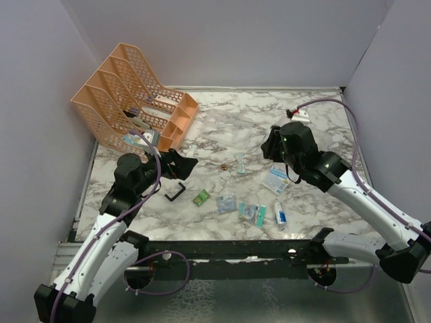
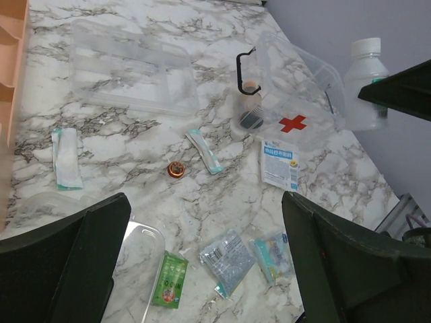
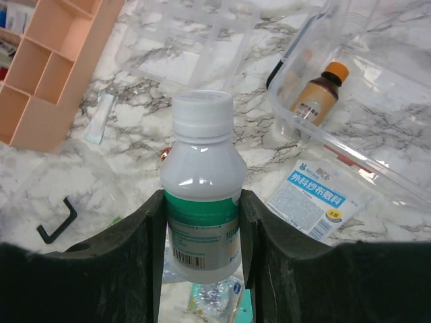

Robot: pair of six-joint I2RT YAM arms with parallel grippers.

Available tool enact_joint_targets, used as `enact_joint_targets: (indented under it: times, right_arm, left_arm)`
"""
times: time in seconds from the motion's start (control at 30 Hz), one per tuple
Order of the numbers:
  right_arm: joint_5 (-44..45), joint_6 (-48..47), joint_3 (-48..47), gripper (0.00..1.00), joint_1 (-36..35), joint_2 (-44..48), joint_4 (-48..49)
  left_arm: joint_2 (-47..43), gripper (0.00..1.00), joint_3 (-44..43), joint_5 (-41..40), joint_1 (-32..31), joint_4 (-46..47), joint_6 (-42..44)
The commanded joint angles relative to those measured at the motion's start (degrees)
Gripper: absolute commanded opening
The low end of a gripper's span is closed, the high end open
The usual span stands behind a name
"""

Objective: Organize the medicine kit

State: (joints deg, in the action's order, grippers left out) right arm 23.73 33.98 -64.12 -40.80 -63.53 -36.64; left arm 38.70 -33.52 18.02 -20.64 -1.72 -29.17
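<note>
My right gripper (image 3: pixel 202 222) is shut on a white bottle (image 3: pixel 202 182) with a green label and holds it above the table; it also shows in the left wrist view (image 2: pixel 367 84). The clear medicine kit box (image 3: pixel 377 134), marked with a red cross (image 2: pixel 293 123), lies open with a brown bottle (image 3: pixel 316 99) inside. A clear tray (image 2: pixel 131 67) lies beside it. My left gripper (image 2: pixel 205 222) is open and empty above a green packet (image 2: pixel 168 279) and foil sachets (image 2: pixel 227 259). In the top view the left gripper (image 1: pixel 182 165) and the right gripper (image 1: pixel 273 145) hover mid-table.
An orange desk organizer (image 1: pixel 128 94) stands at the back left. Loose on the marble are a blue-white packet (image 2: pixel 278 163), a copper cap (image 2: pixel 176 170), a thin strip (image 2: pixel 204 151), a gauze packet (image 2: pixel 67 157), a black handle (image 1: pixel 176 193) and a tube (image 1: pixel 280 217).
</note>
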Motion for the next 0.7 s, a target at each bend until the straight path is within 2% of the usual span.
enact_joint_targets:
  times: [0.0,0.2,0.4,0.67]
  right_arm:
    - [5.9,4.2,-3.4,0.32,3.4,0.5,-2.9]
    - [-1.6,3.3,-4.5,0.32,14.6,-2.7,-1.7]
    - [-9.4,4.1,-2.9,0.32,24.8,-7.0,2.4]
    - [-10.0,6.9,-0.8,0.32,29.9,-12.1,5.5]
  left_arm:
    - [1.2,0.99,-0.8,2.5,0.0,2.3,0.2]
    - [6.4,0.99,-5.9,3.1,-0.1,4.1,-0.6]
    - [11.0,0.99,-7.8,1.7,-0.1,11.6,-1.5]
    - [16.1,0.99,-7.0,2.2,0.0,16.2,-1.2]
